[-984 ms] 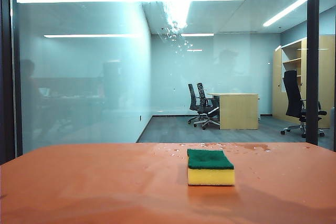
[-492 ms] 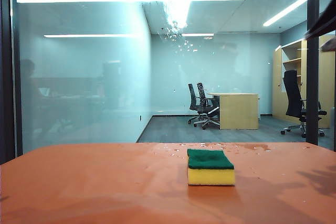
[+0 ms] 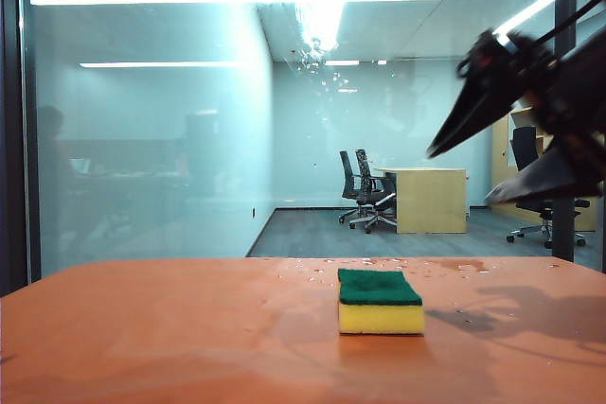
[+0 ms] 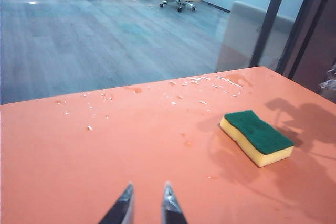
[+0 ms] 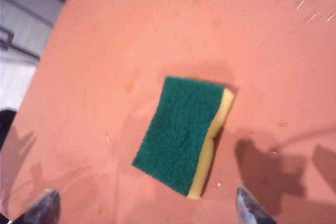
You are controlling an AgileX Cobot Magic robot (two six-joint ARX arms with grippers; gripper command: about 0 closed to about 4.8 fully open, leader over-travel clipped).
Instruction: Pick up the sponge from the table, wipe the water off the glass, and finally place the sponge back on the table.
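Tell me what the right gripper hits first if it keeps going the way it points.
Probably the sponge: the right gripper, jaws wide open, hangs above the table, aimed down at it, nothing between. Depth is unclear.

Grey floor (image 3: 379, 238), wooden desk (image 3: 431, 200), office chairs (image 3: 365, 191).

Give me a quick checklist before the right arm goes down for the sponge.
1. Sponge free on the table, green side up: ok.
2. Right end effector open wide, empty: ok.
3. Right end effector above the sponge, not touching: ok.
4. Fingers straddle the sponge's width: cannot tell, alignment looks rough.
5. Left end effector low over the table, away from the sponge: ok.
6. Water on the glass awaiting wiping: ok.
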